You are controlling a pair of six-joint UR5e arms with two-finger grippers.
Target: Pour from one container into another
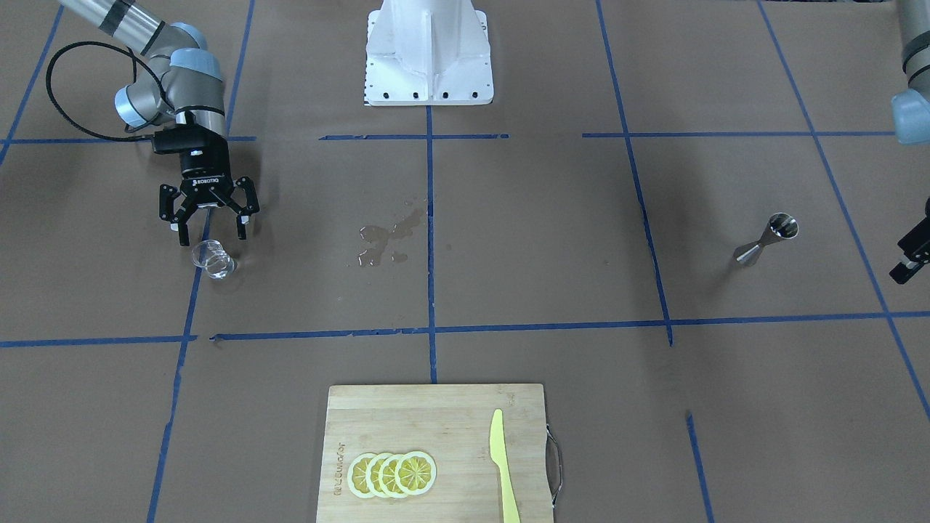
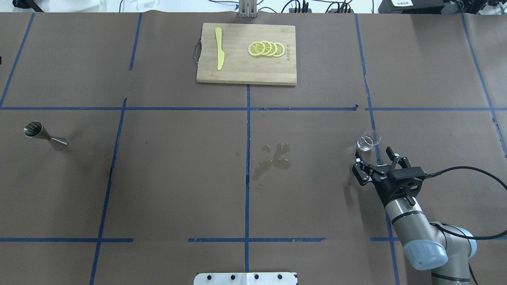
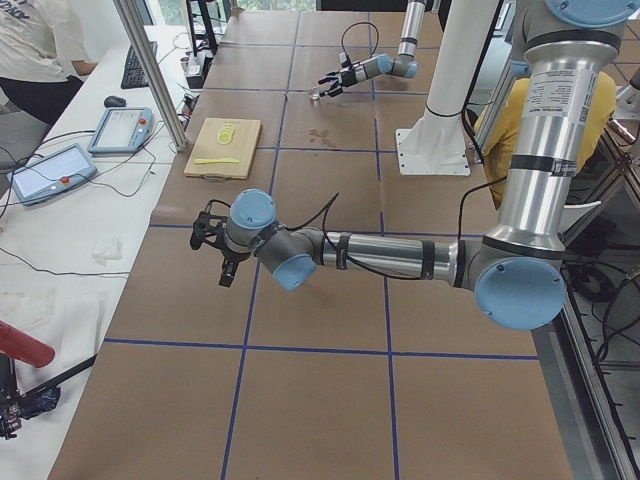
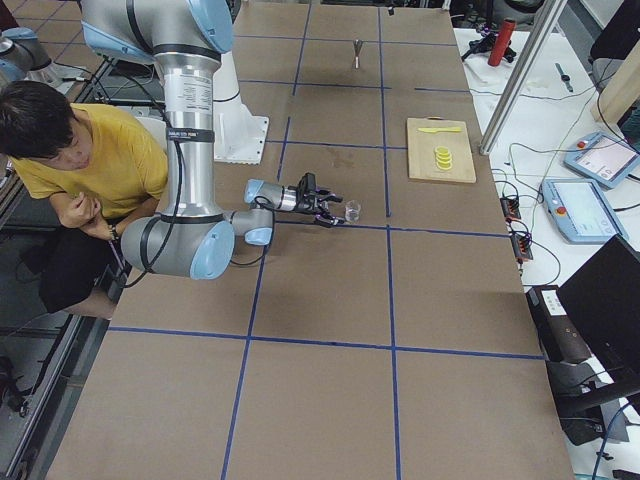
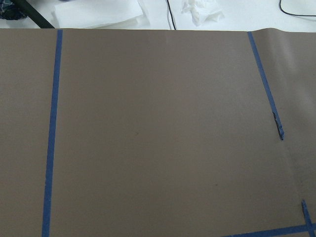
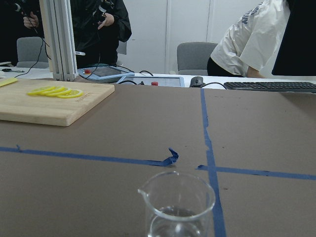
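The small clear glass cup (image 1: 213,260) stands upright on the brown paper with a little clear liquid in it. In the right wrist view the cup (image 6: 177,207) fills the bottom centre, its lip to the left. My right gripper (image 1: 213,234) hovers open just on the robot's side of the cup (image 2: 368,140), jaws spread wide, not touching it. The steel jigger (image 1: 766,240) stands far across the table, also seen in the overhead view (image 2: 43,134). My left gripper (image 1: 912,258) is cut off at the frame edge near the jigger; it is open.
A wet spill (image 2: 273,158) marks the paper at the table's middle. A wooden cutting board (image 2: 245,73) with lemon slices (image 2: 266,48) and a yellow knife (image 2: 219,53) lies at the far edge. The white robot base (image 1: 429,51) stands centrally. A person sits beside the table.
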